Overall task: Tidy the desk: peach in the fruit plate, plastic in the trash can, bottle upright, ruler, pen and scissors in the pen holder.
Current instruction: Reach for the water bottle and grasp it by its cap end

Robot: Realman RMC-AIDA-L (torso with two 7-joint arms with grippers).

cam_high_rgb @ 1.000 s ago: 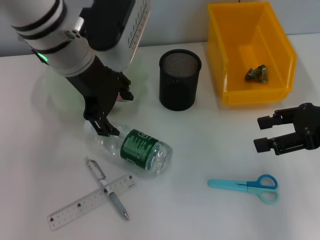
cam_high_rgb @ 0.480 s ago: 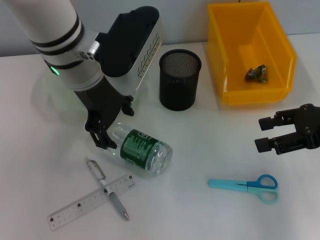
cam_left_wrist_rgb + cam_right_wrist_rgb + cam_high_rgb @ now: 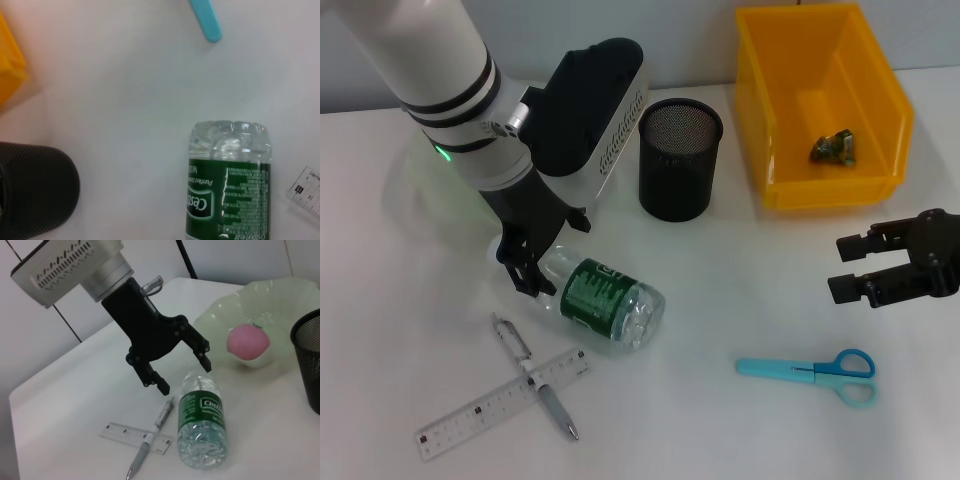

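Hovering with its fingers spread apart, the left tool straddles the neck end of the bottle, one finger on each side of the cap, though whether the pads touch the plastic cannot be told. That clear bottle with a green label lies on its side on the white worktop, its base pointing toward the scissors. Just beside the bottle, on the robot's side of it, the pen lies crossed over the transparent ruler. Behind the left arm, the right wrist view shows the pale green fruit plate with the pink peach resting inside it. The black mesh pen holder stands upright near the middle of the worktop, and the yellow bin beside it holds a small crumpled scrap. The blue scissors lie flat, closed, well apart from the bottle. Above them the right tool hangs over bare worktop with its fingers apart, gripping nothing.
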